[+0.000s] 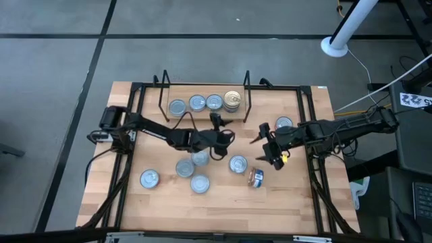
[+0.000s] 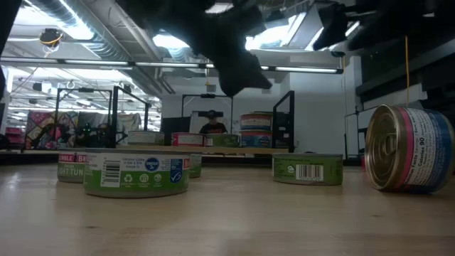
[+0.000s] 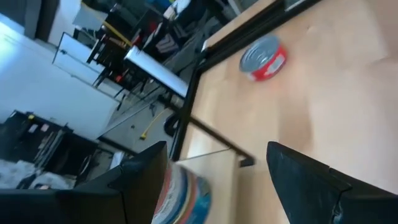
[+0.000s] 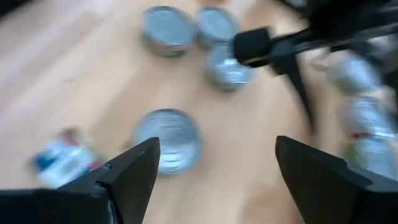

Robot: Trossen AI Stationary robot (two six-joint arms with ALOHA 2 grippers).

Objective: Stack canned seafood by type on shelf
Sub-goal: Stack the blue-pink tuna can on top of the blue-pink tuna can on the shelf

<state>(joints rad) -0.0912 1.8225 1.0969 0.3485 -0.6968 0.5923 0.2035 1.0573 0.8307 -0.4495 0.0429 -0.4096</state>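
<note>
The shelf [image 1: 204,101] stands at the table's far side and holds three single tins and a stack with a gold lid [image 1: 232,100]. Several silver-lidded tins [image 1: 200,183] lie loose on the near half of the table. One blue-labelled tin [image 1: 256,177] lies on its side [image 2: 409,148]. A red tin [image 1: 284,123] sits alone at the right. My left gripper [image 1: 223,131] hangs open just in front of the shelf, with the stack [image 3: 183,193] beside one finger. My right gripper [image 1: 264,147] hangs open above and right of a loose tin [image 4: 168,137], holding nothing.
Black frame rails [image 1: 307,135] run along the table's left, right and far sides. The shelf's thin wire uprights [image 1: 247,84] rise at its ends. Bare wood lies along the near edge [image 1: 223,209]. Two green-labelled tins [image 2: 136,173] stand near the low camera.
</note>
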